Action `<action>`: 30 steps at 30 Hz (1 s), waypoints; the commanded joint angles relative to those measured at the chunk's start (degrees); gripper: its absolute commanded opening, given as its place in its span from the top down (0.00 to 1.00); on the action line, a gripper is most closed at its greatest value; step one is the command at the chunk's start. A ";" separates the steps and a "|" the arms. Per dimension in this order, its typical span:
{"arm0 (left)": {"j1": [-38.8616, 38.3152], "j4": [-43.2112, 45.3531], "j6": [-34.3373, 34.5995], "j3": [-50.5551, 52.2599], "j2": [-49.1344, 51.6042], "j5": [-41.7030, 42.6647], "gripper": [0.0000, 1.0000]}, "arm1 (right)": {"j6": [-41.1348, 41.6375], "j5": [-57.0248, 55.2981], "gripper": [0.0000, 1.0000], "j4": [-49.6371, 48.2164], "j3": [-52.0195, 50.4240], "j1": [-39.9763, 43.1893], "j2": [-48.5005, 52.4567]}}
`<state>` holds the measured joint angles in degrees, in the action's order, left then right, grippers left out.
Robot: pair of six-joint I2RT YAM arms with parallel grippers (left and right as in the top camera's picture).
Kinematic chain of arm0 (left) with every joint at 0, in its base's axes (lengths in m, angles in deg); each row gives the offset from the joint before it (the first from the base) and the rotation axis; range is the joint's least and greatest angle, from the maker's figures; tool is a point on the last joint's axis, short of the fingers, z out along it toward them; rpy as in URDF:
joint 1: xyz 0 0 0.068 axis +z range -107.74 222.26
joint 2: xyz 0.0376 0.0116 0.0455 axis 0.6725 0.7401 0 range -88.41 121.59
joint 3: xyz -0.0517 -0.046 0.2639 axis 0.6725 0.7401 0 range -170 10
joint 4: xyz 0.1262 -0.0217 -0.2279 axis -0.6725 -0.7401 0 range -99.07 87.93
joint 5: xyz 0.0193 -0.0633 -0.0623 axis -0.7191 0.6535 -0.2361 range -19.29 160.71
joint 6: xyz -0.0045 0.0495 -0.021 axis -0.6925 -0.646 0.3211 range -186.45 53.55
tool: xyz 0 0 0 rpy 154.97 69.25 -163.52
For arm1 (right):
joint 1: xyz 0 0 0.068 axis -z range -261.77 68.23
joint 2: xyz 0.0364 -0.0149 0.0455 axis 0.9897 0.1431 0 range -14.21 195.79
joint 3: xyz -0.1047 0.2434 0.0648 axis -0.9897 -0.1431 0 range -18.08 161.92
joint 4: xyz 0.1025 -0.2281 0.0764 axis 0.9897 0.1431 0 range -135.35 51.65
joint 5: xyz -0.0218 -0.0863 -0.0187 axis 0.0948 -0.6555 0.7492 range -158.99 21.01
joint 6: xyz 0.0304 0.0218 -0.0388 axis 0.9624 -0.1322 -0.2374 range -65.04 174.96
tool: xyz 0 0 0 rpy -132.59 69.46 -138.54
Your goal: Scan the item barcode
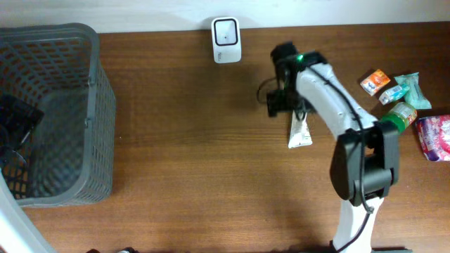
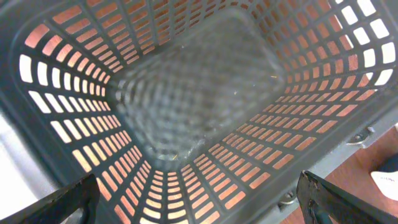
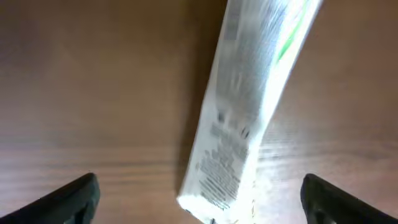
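Brown wood-grain table [image 1: 183, 154], seen from above: we find the right gripper [image 1: 280, 102] hovering just past the upper end of a white sachet [image 1: 300, 132] with green print, which lies flat on the boards near the middle of the table, well below and to the right of the white scanner [image 1: 226, 40] standing at the far edge. From the right wrist camera we see the two dark fingertips [image 3: 68, 198] spread wide at either side of the frame, the sachet blurred between them and touched by neither. At the left stands a grey mesh basket [image 1: 95, 105]; the left gripper [image 2: 199, 202] hangs over its interior, jaws wide apart and holding nothing. Off to the right we count an orange box [image 1: 375, 81], a teal packet [image 1: 408, 88], a green-capped bottle [image 1: 399, 117] and a pink package [image 1: 436, 138] clustered by the table's edge. We cannot make out a barcode on the sachet.
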<state>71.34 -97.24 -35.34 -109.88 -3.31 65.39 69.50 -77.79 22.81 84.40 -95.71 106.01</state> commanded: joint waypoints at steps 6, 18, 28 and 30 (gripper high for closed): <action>0.33 -0.09 0.15 -0.11 0.17 0.00 0.01 | -18.62 35.95 0.01 1.70 1.18 17.14 1.95; 0.33 -0.09 0.15 -0.11 0.17 0.00 0.01 | -12.55 29.81 0.84 -12.02 -12.31 14.95 2.93; 0.33 -0.09 0.15 -0.11 0.17 0.00 0.01 | 8.72 -25.35 0.87 -2.67 -1.95 -13.07 8.72; 0.33 -0.07 0.15 -0.11 0.17 0.00 0.01 | 9.99 -24.52 0.64 -2.78 -1.95 -15.82 12.37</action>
<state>71.34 -97.22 -35.34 -109.88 -3.31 65.39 76.43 -97.90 19.88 81.80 -109.41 114.93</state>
